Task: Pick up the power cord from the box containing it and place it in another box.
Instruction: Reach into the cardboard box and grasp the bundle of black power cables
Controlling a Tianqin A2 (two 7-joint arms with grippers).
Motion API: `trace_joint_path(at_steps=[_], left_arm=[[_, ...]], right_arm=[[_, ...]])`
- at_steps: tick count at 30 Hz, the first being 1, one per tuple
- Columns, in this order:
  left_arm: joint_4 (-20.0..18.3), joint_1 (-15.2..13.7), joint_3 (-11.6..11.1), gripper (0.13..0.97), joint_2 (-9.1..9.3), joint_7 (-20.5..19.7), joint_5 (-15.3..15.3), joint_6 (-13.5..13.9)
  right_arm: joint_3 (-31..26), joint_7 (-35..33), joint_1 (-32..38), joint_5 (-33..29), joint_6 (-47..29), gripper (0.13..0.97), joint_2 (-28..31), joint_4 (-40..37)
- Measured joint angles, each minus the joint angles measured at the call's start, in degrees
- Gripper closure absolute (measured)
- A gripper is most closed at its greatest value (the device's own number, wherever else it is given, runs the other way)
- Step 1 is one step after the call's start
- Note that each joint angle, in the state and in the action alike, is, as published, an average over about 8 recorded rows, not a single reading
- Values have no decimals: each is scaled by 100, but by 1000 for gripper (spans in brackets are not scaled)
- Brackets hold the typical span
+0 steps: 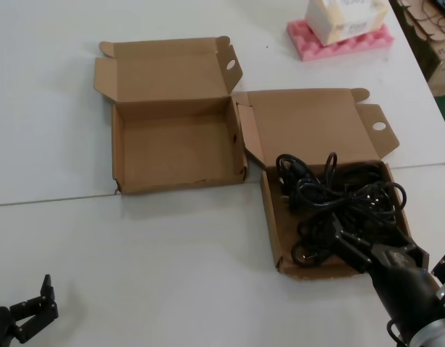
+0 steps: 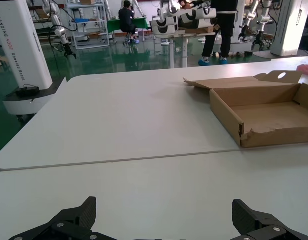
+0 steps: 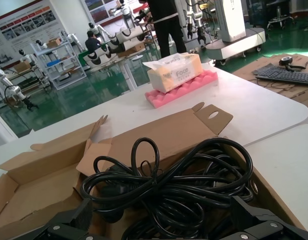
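Observation:
The tangled black power cord [image 1: 338, 199] fills the brown box containing it [image 1: 270, 217] on the right, whose lid [image 1: 309, 123] lies open behind with an oval-holed flap. My right gripper [image 1: 342, 238] is open, low over the near part of the cord. In the right wrist view its fingers [image 3: 249, 212] straddle the cord [image 3: 169, 185], not closed on it. The other box [image 1: 171, 148], empty with frayed front corners, lies open to the left and also shows in the left wrist view [image 2: 274, 117]. My left gripper [image 1: 35, 303] is open and empty, parked at the near left above the table [image 2: 165, 220].
A tissue box on pink foam [image 1: 338, 36] stands at the far right of the table and shows in the right wrist view [image 3: 181, 82]. Stacked cardboard [image 1: 432, 36] sits off the far right edge. A seam [image 1: 48, 200] runs across the white tabletop.

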Motion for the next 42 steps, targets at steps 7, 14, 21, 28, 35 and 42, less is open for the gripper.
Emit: trace_joint_path(at_steps=[7,14,21,28,35,42], left_arm=[[0,0,0,136,0,0,0,0],[0,0,0,154,0,0,0,0],[0,0,0,221,0,0,0,0],[0,0,0,327,0,0,0,0],[0,0,0,388,0,0,0,0],[0,0,0,568,0,0,0,0]], right_arm=[[-159,0,-59,92,236,129,144,192],[-732,0,-28,600,1006,129,830,647],[-1487,0,376,965,1512,129,1711,718],[-2486,0,1003,558,1669,129,2233,392],[-2997,0,1361,-179,1683,129,2194,11],[-2902,0,1458,-969,1481,141,1881,-406]])
